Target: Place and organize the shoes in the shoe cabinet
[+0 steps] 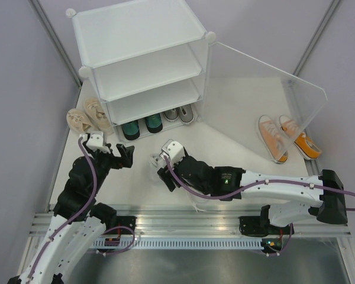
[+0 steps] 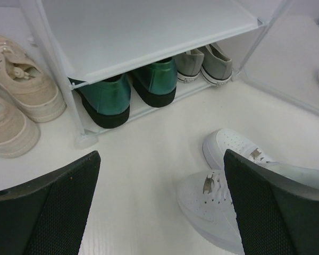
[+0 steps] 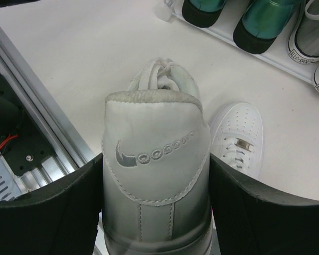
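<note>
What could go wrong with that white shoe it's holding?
The right gripper pinches the white shoe only at its heel, so it might slip. The other white shoe lies close beside and could get bumped. The bottom shelf looks full with green shoes and grey shoes, so it may jam.

Left arm point(image 1: 77, 184) and right arm point(image 1: 284, 189): white lower links, black upper joints and mesh-textured finger pads point(image 2: 48, 212), white wrist housings point(image 1: 95, 140), purple cables point(image 1: 94, 171), a green light point(image 1: 226, 182) on the right.
</note>
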You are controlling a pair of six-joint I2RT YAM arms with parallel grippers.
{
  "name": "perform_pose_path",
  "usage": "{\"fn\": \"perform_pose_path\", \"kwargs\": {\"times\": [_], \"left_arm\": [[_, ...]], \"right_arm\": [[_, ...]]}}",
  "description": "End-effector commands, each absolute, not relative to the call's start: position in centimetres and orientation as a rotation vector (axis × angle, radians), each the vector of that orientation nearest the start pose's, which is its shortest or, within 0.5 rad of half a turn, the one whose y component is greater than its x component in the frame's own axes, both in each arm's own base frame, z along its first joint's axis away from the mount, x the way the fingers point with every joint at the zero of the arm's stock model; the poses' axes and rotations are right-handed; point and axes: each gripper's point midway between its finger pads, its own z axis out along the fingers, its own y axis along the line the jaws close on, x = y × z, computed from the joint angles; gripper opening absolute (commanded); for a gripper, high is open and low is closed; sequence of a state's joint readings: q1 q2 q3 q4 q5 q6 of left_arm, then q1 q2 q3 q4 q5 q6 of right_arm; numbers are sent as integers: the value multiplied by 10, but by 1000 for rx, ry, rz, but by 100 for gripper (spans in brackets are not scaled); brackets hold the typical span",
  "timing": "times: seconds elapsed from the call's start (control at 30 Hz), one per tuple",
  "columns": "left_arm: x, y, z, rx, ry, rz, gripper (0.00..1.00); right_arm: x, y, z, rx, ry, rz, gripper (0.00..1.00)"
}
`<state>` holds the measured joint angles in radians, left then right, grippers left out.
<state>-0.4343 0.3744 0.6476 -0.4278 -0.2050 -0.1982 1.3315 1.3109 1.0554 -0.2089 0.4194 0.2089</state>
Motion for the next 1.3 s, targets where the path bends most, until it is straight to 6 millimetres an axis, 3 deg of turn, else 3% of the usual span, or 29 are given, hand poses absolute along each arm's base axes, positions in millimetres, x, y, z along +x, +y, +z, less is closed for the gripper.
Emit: {"fn": "perform_pose_path", "kwargs": {"times": [0.0,0.17,0.33,0.63,0.77,0.97,1.07,1.27], "left_arm": [[222,-89,259,127,1724,-357,100],[226,-108,243,201,1812,-417,99],[223,-129,225,321,1889,-495,99],[224,-136,206,354,1980,-507,99],[224,-136,205,360,1985,-509,99],[223,-134,207,354,1973,-499,99],[224,-132,208,345,1965,-488,99],[223,-131,210,345,1952,-489,100]], "right_arm": [[156,377,270,-795,1776,644,1],[152,381,286,-842,1766,665,1],[155,397,269,-898,1811,644,1],[161,418,255,-949,1843,657,1],[161,424,248,-969,1857,673,12],[154,434,219,-1031,1916,690,35],[151,437,200,-1065,1955,682,35],[148,438,162,-1118,2047,646,45]]}}
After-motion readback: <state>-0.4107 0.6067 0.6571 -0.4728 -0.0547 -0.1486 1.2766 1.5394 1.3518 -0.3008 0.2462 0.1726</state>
